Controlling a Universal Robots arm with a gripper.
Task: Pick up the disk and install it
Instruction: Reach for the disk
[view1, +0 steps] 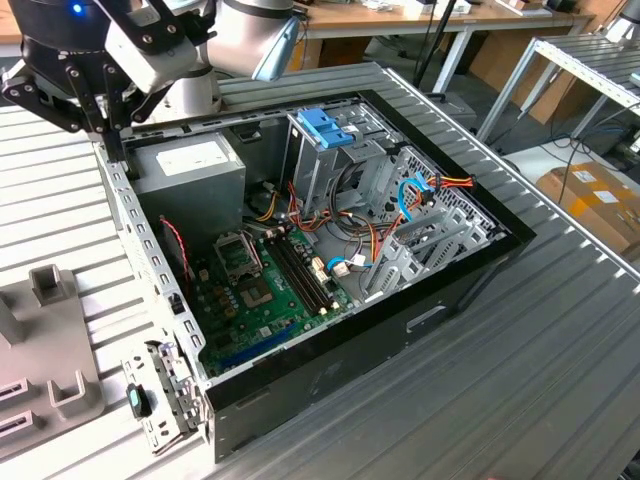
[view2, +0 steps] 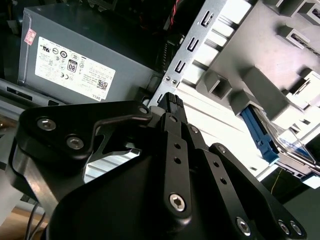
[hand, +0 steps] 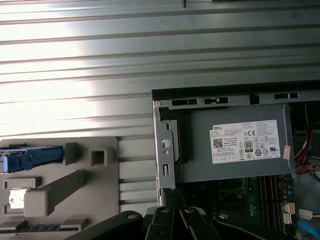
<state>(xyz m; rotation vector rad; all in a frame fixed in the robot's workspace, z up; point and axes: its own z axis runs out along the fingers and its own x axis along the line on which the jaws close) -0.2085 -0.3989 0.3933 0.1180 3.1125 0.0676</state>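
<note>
Hanging narrow and empty, the black pincer is clear of the flat blue-railed disk.

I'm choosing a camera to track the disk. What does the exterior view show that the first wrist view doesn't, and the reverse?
Exterior view: the blue-topped drive cage. First wrist view: the disk, its blue rail visible, sitting in the grey fixture. Both: the grey power supply with its white label, the fixture and the ribbed table.
</note>
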